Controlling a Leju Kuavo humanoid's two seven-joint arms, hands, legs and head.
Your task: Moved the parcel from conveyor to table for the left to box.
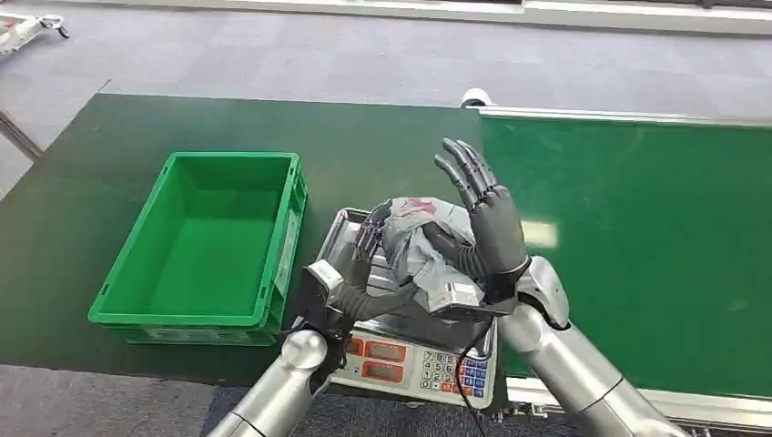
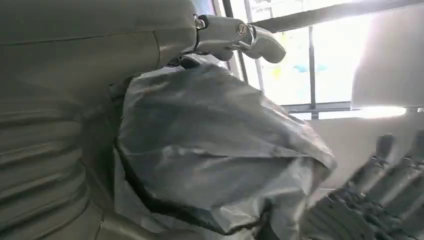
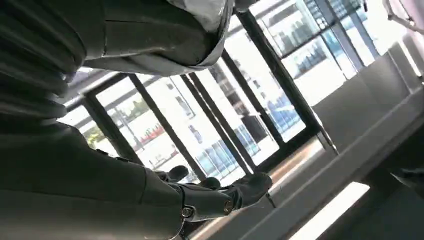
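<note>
A crumpled grey plastic parcel (image 1: 414,237) with a red mark lies on the steel pan of a scale (image 1: 410,364) at the table's near edge. My left hand (image 1: 350,273) stands open against its left side, fingers pointing up. In the left wrist view the parcel (image 2: 210,150) bulges against my left hand (image 2: 75,100). My right hand (image 1: 487,223) stands on the parcel's right side, fingers spread and pointing up, its thumb against the parcel. In the right wrist view the right hand (image 3: 100,190) holds nothing.
An empty green crate (image 1: 196,314) stands on the dark green table (image 1: 137,127), just left of the scale. The green conveyor belt (image 1: 637,255) runs along the right. Grey carpet lies beyond.
</note>
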